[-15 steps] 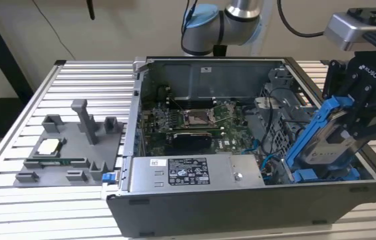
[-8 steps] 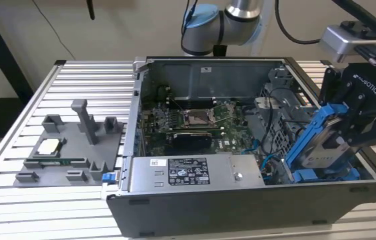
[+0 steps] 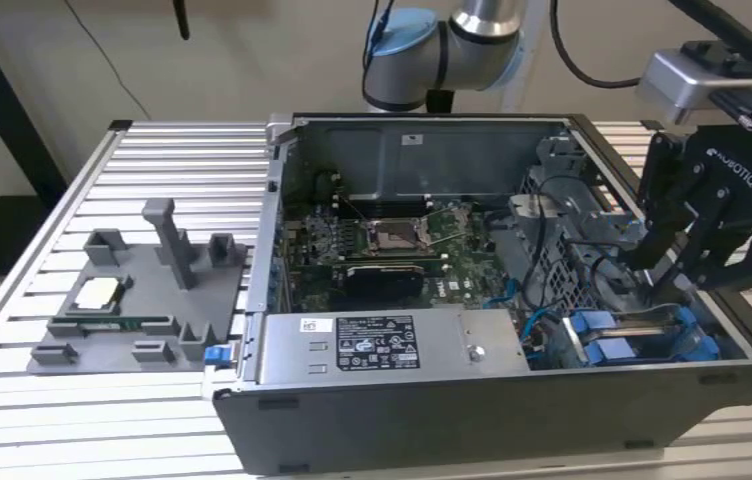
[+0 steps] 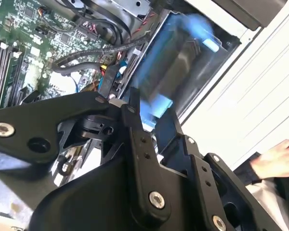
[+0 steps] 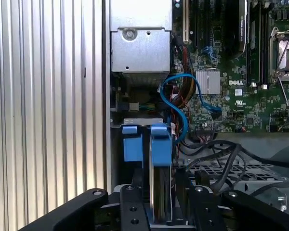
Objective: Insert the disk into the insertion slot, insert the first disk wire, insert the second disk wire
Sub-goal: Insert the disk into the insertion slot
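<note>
On the slatted metal table (image 3: 29, 420), toward its edge at the exterior view's left, lay a grey plastic tray (image 3: 203, 300) with upright posts, and a small square chip (image 3: 96, 293) rested on it. Just beside the tray stood the open computer case (image 3: 483, 420), taking up the middle of the table and reaching nearly to its edge at the exterior view's right. Along the case's near wall sat a grey box with a white sticker (image 3: 483, 345), and behind it the green circuit board (image 3: 403, 245) covered the floor of the case. In the first wrist view a blue cable (image 5: 182, 76) looped over the board's edge beside that box. Further toward the exterior view's right, in the case's near corner, was the slot (image 3: 590, 350), a grey metal bay with perforated walls and blue plastic pieces. The disk (image 3: 643, 328) was down in that bay in its blue frame; how deep it sat I couldn't tell. The first wrist view showed the disk (image 5: 161, 192) standing on its edge, its blue frame at the far end. The arm (image 3: 483, 30) came over the case's back wall, and the black gripper (image 3: 659, 282) hung over that corner, pointing down into the bay. Its fingers (image 5: 135, 202) were drawn in narrow, above the disk, holding nothing. In the second wrist view a person's hand (image 4: 278, 159) lay beyond the case wall, well apart from the gripper.
</note>
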Controlling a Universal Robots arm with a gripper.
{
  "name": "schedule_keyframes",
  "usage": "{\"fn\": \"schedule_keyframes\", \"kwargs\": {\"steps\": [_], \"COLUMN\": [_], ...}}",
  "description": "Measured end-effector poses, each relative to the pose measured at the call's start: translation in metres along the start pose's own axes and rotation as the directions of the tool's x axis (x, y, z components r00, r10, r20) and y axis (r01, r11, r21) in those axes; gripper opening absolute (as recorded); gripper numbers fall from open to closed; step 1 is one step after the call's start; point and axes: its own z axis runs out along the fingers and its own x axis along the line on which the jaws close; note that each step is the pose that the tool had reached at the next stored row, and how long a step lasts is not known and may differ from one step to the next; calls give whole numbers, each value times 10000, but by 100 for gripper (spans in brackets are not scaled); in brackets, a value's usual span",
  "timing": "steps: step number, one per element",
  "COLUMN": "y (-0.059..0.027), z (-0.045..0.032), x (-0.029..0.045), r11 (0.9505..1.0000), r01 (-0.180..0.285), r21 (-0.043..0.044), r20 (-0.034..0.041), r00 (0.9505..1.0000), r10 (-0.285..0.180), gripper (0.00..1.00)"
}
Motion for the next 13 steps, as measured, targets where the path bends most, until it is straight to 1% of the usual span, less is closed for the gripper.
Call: {"fn": "schedule_keyframes", "kwargs": {"steps": [2,3,5,6,9,10,13], "y": [3,4,5,6,13,15,21], "z": [-79,-99,-110,-111,-101,-93,-62], "x": [-3,-9,-31,-38,-50,-55,-81], "r11": [10000,10000,10000,10000,10000,10000,9999], "r01": [0,0,2,4,12,15,16], "r21": [-9,-9,-10,-10,47,64,120], "r20": [0,1,22,57,271,317,383], "r00": [10000,10000,10000,10000,9996,9995,9993], "r10": [0,0,-2,-4,-14,-17,-21], "gripper": [41,41,41,41,41,41,41]}}
